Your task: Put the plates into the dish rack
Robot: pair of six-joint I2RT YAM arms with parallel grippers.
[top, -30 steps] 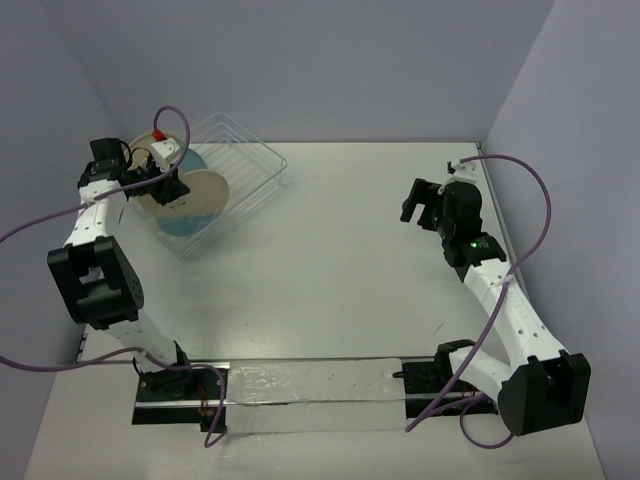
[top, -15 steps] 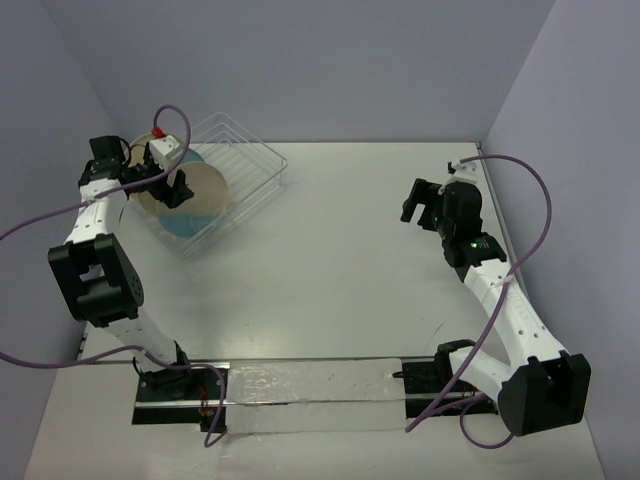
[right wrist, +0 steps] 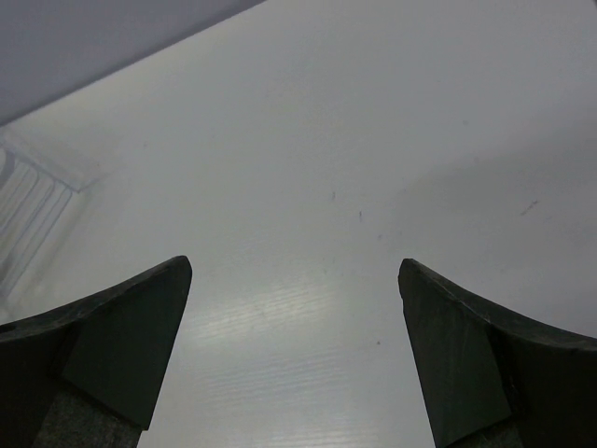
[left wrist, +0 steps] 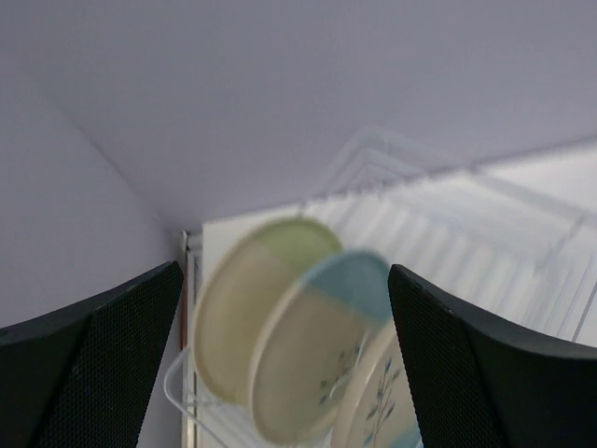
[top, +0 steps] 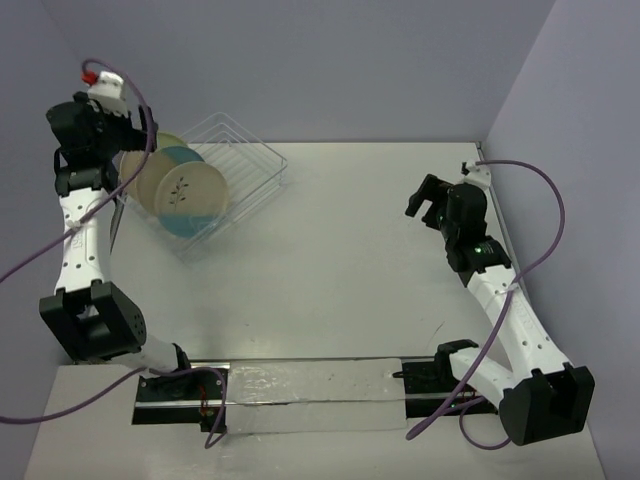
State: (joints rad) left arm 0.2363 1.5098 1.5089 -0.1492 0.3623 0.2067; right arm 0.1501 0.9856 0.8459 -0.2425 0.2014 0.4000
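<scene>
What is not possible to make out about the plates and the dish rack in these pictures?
- Left wrist view: the plates are blurred, so the sprig motif is unclear; the bottom edge cuts off the front plate.
- Top view: which dividers of the dish rack hold each plate; the wire is too thin and the plates cover it.
- Right wrist view: only a corner of the rack shows, cut by the left edge.

Lighting's soft and even with only faint shadows, but the left wrist view is smeared, plates (left wrist: 289,364) all blurry, and there's mild sheen on the table (right wrist: 308,308).
</scene>
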